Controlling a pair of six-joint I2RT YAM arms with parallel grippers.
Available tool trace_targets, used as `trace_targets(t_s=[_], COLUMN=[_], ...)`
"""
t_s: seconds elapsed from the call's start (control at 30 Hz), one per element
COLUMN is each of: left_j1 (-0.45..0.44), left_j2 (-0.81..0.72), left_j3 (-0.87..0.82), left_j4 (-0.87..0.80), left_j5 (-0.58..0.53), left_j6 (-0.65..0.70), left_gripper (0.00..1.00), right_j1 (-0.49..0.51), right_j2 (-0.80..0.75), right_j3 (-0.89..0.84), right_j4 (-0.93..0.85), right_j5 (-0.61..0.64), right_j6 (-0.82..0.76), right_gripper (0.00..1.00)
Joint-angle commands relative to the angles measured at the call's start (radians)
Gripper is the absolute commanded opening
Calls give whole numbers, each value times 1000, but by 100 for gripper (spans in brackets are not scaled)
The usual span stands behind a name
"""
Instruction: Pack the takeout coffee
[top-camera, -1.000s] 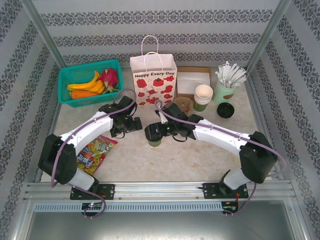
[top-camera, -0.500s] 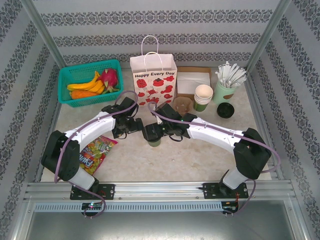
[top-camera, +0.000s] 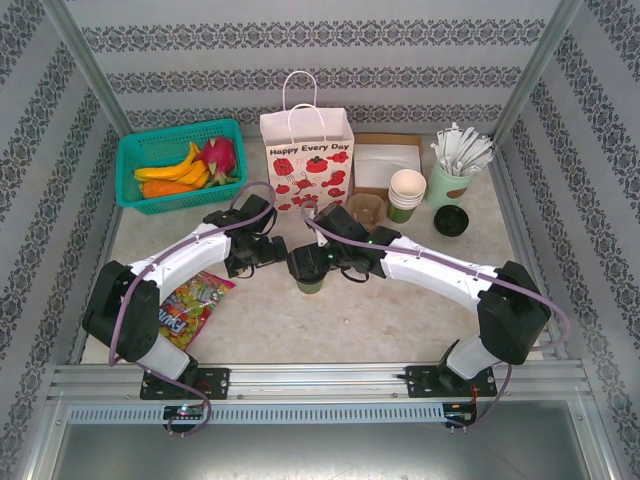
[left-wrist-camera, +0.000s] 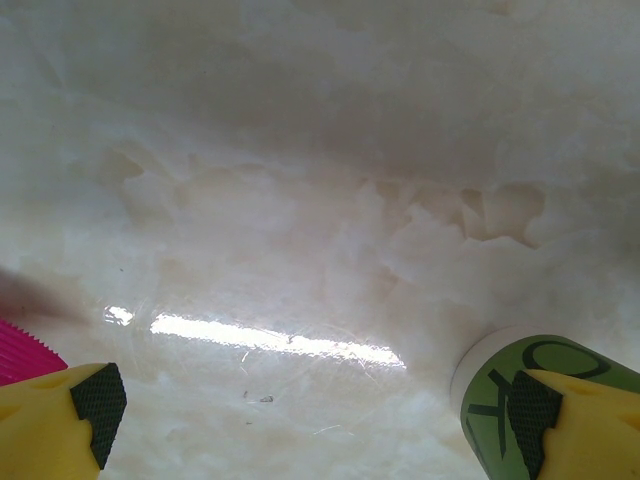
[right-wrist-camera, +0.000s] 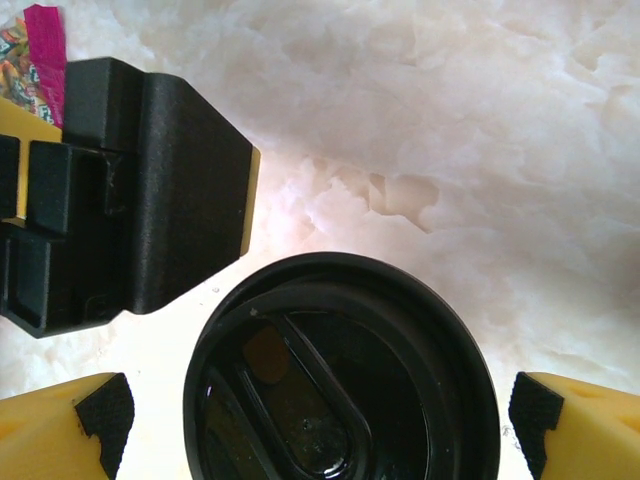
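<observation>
— Where is the dark-green cup (top-camera: 309, 284)?
— Near the table's middle, directly under the right gripper (top-camera: 303, 266).
— And the left gripper (top-camera: 272, 250)?
— Just beside the cup, at its ten o'clock.
— What else is nearby?
— The paper bag (top-camera: 307, 160) stands at its twelve o'clock, and the candy packet (top-camera: 188, 302) lies toward eight.

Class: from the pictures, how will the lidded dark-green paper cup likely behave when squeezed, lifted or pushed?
The takeout coffee is paper-walled: a hard squeeze would probably dent it. Its black lid looks seated, so little should spill if kept upright. On the glossy table it would likely slide when pushed low.
</observation>
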Motion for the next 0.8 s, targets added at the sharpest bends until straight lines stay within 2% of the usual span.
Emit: trace_targets(t_s=[0.0,0.5,0.63,0.77], left_j1=[-2,-9,-9,-11], left_j2=[-1,-1,1,3], left_j3=[-5,-1,-1,-5], left_j4=[12,10,11,12], left_j5=[6,16,17,18], left_j6=[-14,-18,-16,-20], left_gripper=[100,100,100,100], right_j1=[10,17,17,17], right_j2=[13,67,84,121], right_j3=[-20,-18,-37,-63], right_j4=[-17,-29,-19,-12], right_j5=[20,15,11,-16], right_j6=[-12,-10,-2,-4], right_gripper=[98,98,84,84])
